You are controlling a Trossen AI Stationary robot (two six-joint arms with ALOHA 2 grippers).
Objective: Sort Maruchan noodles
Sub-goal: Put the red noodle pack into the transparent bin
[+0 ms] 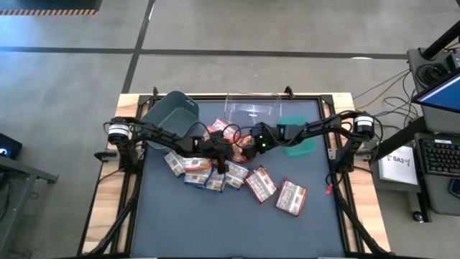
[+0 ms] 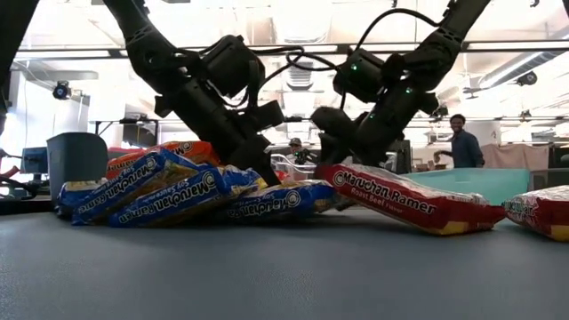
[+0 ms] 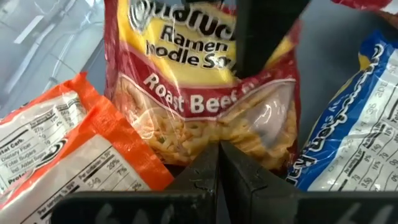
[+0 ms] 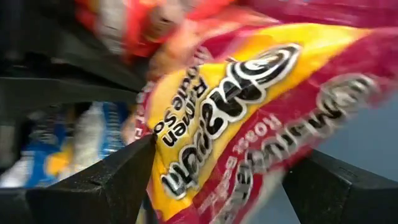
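dark grey tabletop point(image 1: 215, 223) on a wooden frame carries a heap of maruchan ramen packets point(image 1: 208, 173) near its middle, with a grey bin point(image 1: 171, 115), a clear bin point(image 1: 251, 108) and a green bin point(image 1: 302, 144) along the far side. the high view shows two maroon-and-white packets point(image 1: 291, 197) lying apart from the heap, the left one's long axis slanted toward the near right corner, the right one's toward the near left. the low view alone shows a person point(image 2: 462, 142) standing in the room behind. the left gripper point(image 3: 219, 180) has its jaws clenched together, empty, just before a roast beef packet point(image 3: 205, 93) whose long axis runs away from it. the right gripper point(image 4: 217, 180) has its jaws spread wide around the end of a roast beef packet; whether they press it i cannot tell.
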